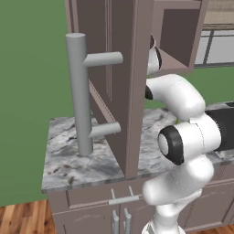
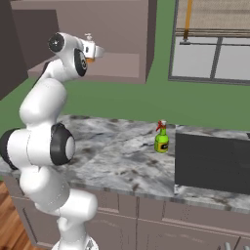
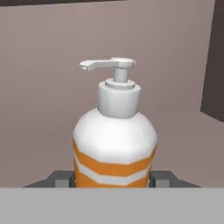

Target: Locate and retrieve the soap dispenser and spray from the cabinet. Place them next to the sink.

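I see green walls, a grey-veined marble countertop over mauve-brown drawer units, wooden flooring, and a window with a woven blind

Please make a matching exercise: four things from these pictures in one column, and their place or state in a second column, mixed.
1. soap dispenser
2. spray
3. cabinet
4. sink

a. door swung open
b. dark basin set in the marble counter
c. between the gripper fingers
d. upright on the counter beside the basin

Pairs: 1-c, 2-d, 3-a, 4-b
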### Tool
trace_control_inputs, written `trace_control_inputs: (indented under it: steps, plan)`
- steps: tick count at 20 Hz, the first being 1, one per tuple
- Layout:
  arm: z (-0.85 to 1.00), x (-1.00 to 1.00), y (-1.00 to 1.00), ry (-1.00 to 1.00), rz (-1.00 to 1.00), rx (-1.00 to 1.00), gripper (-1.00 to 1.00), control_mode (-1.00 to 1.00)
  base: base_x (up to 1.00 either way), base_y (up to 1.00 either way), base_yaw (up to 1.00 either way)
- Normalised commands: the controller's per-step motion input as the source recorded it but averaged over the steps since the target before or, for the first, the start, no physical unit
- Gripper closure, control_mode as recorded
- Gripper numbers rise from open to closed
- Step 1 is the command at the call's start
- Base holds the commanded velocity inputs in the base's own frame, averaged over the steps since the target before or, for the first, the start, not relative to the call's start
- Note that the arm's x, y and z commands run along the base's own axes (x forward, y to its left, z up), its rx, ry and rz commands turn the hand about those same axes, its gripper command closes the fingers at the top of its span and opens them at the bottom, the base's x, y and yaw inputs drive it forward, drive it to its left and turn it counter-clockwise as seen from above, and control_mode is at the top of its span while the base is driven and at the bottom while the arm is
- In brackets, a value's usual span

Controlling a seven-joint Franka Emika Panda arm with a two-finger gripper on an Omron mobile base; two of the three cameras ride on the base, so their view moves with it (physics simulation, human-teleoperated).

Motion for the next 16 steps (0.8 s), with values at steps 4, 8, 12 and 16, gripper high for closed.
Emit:
trace_control_inputs:
  steps: [4,8,12,16]
  plan:
    - [0.27,-0.44,0.02,-0.04,-0.03,0.03,1.00,-1.00,0.00,0.00,0.00]
    - [0.28,-0.44,0.01,-0.02,-0.01,0.01,1.00,-1.00,0.00,0.00,0.00]
    - [0.14,-0.49,0.00,-0.02,0.00,0.00,1.00,-1.00,0.00,0.00,0.00]
    - [0.23,-0.59,0.00,-0.01,0.00,0.00,1.00,-1.00,0.00,0.00,0.00]
